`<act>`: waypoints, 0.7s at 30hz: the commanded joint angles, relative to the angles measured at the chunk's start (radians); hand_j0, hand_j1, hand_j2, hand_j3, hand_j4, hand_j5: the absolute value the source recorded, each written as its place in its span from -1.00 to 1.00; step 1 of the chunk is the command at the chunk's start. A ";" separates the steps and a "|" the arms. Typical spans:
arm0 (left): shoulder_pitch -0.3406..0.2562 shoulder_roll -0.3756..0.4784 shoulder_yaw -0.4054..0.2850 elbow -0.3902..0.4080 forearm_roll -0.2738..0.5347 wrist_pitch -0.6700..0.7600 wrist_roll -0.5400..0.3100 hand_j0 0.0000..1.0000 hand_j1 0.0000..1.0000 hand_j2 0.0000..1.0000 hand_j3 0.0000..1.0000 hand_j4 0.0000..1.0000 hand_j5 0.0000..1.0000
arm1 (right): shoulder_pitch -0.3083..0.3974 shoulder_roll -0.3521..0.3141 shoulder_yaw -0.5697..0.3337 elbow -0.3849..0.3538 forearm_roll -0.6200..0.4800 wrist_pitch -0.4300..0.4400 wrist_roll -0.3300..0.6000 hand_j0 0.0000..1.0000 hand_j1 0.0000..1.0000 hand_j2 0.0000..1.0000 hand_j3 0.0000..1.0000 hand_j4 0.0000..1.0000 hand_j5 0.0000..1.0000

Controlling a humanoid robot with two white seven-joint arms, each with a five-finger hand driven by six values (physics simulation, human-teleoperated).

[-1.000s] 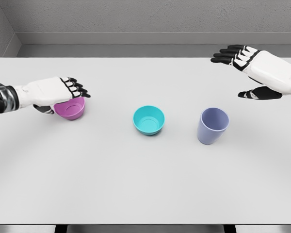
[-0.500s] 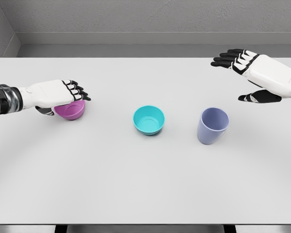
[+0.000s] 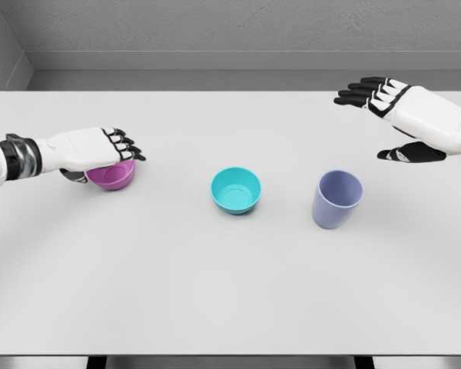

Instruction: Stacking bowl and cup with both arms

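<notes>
A magenta bowl (image 3: 115, 176) sits on the white table (image 3: 230, 292) at the left. My left hand (image 3: 100, 154) lies over its rim, fingers on top and thumb at its left side, still open. A teal bowl (image 3: 236, 190) stands upright in the middle. To its right stands a lavender cup (image 3: 337, 199), upright. Behind and right of the cup hovers my right hand (image 3: 384, 115), fingers spread, holding nothing.
A grey wall and ledge (image 3: 230, 73) run behind the table's far edge. The table's front edge (image 3: 230, 355) lies at the bottom of the view.
My left hand has edged slightly rightward over the magenta bowl. The right hand has barely shifted. Both bowls and the cup stay where they were.
</notes>
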 commanded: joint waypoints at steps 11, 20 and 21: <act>-0.012 -0.013 -0.021 0.010 -0.017 0.002 0.000 1.00 1.00 1.00 1.00 1.00 1.00 | 0.000 0.003 -0.001 0.000 -0.006 0.001 -0.001 1.00 1.00 1.00 1.00 1.00 1.00; -0.012 -0.014 -0.027 0.010 -0.032 0.002 0.000 1.00 1.00 1.00 1.00 1.00 1.00 | 0.008 -0.002 -0.001 0.002 -0.006 0.001 -0.001 1.00 1.00 1.00 1.00 1.00 1.00; -0.012 -0.014 -0.028 0.010 -0.032 0.002 -0.002 1.00 1.00 1.00 1.00 1.00 1.00 | 0.008 -0.002 -0.001 0.002 -0.006 0.001 -0.001 1.00 1.00 1.00 1.00 1.00 1.00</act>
